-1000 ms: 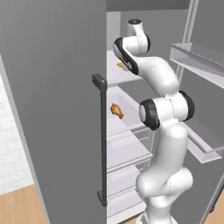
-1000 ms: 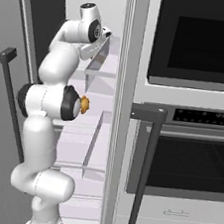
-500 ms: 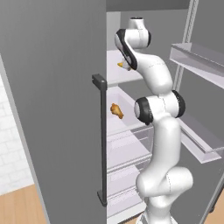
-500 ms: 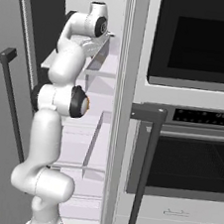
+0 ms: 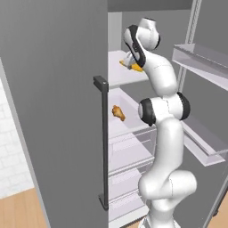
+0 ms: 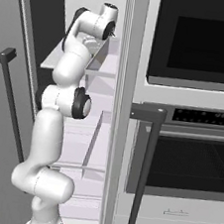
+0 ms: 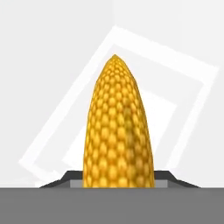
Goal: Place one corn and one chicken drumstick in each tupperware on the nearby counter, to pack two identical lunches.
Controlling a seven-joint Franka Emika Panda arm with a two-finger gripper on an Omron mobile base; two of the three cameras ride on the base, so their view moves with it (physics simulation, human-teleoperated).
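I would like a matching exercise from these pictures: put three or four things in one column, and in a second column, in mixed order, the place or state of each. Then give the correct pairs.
Things:
1. corn
2. drumstick
3. fridge door
4. oven

Places or states:
A. lies on the middle fridge shelf
B. stands open, with a dark vertical handle
C. between the jaws of the gripper, at the top shelf
D. closed, right of the fridge

Pairs: 1-C, 2-A, 3-B, 4-D
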